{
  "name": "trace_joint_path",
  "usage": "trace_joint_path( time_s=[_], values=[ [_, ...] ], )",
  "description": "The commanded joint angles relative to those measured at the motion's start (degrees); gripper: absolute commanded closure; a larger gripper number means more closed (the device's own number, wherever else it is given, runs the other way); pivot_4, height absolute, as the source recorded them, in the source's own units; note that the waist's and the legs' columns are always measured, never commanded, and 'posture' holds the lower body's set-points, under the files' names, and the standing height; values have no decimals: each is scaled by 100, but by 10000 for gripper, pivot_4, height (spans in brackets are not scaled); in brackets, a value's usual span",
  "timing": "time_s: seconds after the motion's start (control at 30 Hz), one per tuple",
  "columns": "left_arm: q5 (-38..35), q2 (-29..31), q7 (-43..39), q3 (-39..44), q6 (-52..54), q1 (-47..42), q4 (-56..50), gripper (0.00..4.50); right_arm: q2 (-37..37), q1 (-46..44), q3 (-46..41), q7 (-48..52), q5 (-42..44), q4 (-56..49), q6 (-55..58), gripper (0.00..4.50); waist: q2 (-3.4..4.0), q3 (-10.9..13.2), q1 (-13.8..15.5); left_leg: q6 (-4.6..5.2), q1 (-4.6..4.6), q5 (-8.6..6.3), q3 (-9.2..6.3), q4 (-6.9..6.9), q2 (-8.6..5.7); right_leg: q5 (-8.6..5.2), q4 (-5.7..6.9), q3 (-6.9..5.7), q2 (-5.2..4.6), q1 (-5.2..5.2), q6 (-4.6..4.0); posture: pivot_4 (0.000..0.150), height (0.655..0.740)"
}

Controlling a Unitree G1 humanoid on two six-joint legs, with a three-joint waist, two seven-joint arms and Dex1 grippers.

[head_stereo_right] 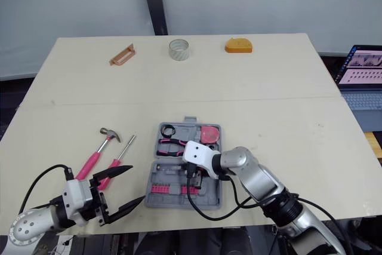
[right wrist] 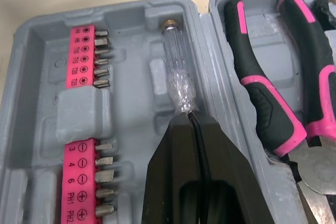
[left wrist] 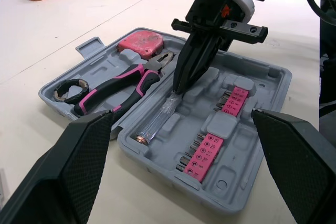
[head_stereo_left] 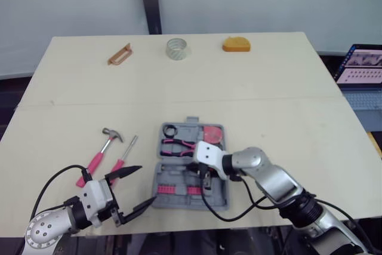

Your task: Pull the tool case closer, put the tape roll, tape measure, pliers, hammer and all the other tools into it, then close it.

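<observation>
The grey tool case point(head_stereo_left: 191, 122) lies open near the table's front edge. Its upper half holds pink-handled pliers point(left wrist: 118, 87), a red tape measure point(left wrist: 137, 44) and a black ring point(left wrist: 72, 88). Pink bit strips point(right wrist: 84, 56) sit in the lower half. My right gripper point(right wrist: 188, 115) is shut on the end of a clear-handled screwdriver point(right wrist: 177, 69) lying in the lower half. My left gripper point(head_stereo_left: 138, 189) is open at the case's front left corner, holding nothing. A pink-handled hammer point(head_stereo_left: 98, 156) and a pink screwdriver point(head_stereo_left: 123, 156) lie left of the case. The tape roll point(head_stereo_left: 177, 48) is at the far edge.
An orange object point(head_stereo_left: 237, 44) and a brown wooden piece point(head_stereo_left: 119, 54) also lie along the far edge. A laptop point(head_stereo_left: 361, 70) sits off the table to the right. Bare tabletop stretches between the case and the far items.
</observation>
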Motion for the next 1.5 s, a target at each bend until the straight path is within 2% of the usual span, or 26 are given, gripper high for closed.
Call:
trace_joint_path(
  time_s=[0.03,0.63,1.0,1.37,1.5],
  values=[
    [7,42,37,0,-1,3,-126,0,20,28,148,93,-62,28,168,44652,0,0,0,0,0,0,0,0,0,0,0,0,0,0,0,1500,7400],
    [11,20,106,-93,37,10,-177,0,108,-111,722,-2,-304,85,1351,44652,-7,-49,-6,-9,9,-4,4,-1,13,0,2,1,13,0,-10,1500,7400],
    [11,18,139,-124,46,20,-197,0,292,-213,839,-5,-363,234,1441,44652,2,-111,-40,-13,16,-6,6,-5,21,-2,2,1,21,2,-16,1500,7400],
    [5,24,147,-153,81,-56,-163,0,11,-265,-133,551,674,-835,1500,44652,17,-102,5,-15,7,-9,5,-3,21,-2,-3,0,21,-1,-18,1500,7400],
    [-88,34,244,-144,366,-213,-145,0,153,-206,-1264,576,1548,-1010,1460,44652,21,-99,8,-16,7,-8,5,-2,22,-2,-2,0,22,-2,-18,1500,7400]
  ],
)
